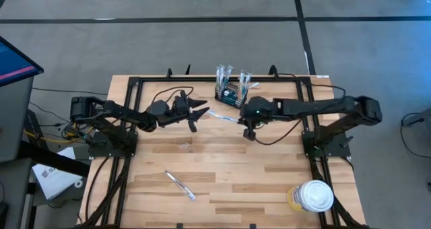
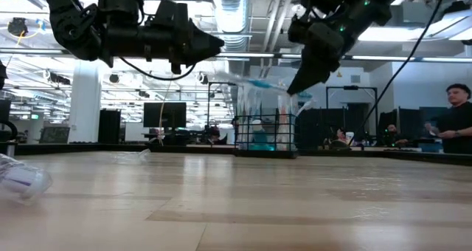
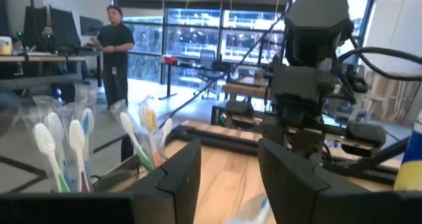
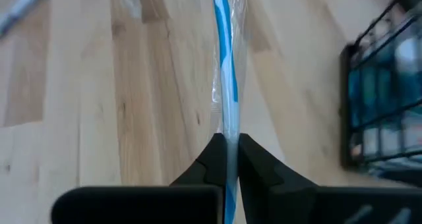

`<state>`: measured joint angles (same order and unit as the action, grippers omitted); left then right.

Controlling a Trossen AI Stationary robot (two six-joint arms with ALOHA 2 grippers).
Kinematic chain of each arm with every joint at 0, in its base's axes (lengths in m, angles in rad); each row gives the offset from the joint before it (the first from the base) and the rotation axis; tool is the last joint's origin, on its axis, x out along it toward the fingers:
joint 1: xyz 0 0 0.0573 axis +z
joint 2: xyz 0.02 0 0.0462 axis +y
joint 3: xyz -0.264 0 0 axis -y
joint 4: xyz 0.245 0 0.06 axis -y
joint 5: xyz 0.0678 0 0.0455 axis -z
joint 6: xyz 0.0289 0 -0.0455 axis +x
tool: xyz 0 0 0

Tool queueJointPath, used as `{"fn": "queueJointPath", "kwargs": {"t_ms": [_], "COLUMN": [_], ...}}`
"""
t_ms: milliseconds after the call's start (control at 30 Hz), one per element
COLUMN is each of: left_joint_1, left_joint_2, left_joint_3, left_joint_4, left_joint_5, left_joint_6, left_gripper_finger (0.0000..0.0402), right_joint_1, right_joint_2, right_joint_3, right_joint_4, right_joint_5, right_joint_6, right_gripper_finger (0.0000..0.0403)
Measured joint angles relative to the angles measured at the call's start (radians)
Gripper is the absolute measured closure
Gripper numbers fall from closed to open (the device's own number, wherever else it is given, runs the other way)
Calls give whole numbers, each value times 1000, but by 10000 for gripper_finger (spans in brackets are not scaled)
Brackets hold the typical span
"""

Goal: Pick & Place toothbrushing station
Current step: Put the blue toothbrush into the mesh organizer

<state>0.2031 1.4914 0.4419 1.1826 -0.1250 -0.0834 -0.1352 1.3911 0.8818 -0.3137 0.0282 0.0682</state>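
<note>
The toothbrushing station, a small black wire-mesh box with several wrapped toothbrushes standing in it, sits near the table's far edge. My right gripper hangs just in front of it, shut on a blue-and-white toothbrush in a clear wrapper. The brush runs toward my left gripper, which hovers open above the table's left middle. The brush's free end lies close before the left fingers; I cannot tell whether it touches them. My right gripper pinches the wrapped toothbrush near one end between its two fingertips. The fingers come slanting down from above and from the table's right. The brush sticks out past the fingertips toward the table's left, about level, lifted clear of the table.
Another wrapped toothbrush lies flat on the near left part of the table. A round white-lidded tub stands at the near right corner. People stand in the room beyond the far edge.
</note>
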Motion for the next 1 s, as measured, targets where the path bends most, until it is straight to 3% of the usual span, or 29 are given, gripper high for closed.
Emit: {"fn": "queueJointPath", "kwargs": {"t_ms": [400, 1000], "left_joint_1": [1, 0], "left_joint_2": [0, 0], "left_joint_3": [0, 0], "left_joint_4": [55, 129], "left_joint_5": [-9, -3], "left_joint_6": [-4, -4], "left_gripper_finger": [257, 257], "right_joint_1": [-19, -41], "right_joint_2": [-185, -202], "right_joint_3": [0, 2], "right_joint_4": [7, -3], "right_joint_5": [-1, 49], "right_joint_6": [-69, -94], "right_gripper_finger": [398, 398]}}
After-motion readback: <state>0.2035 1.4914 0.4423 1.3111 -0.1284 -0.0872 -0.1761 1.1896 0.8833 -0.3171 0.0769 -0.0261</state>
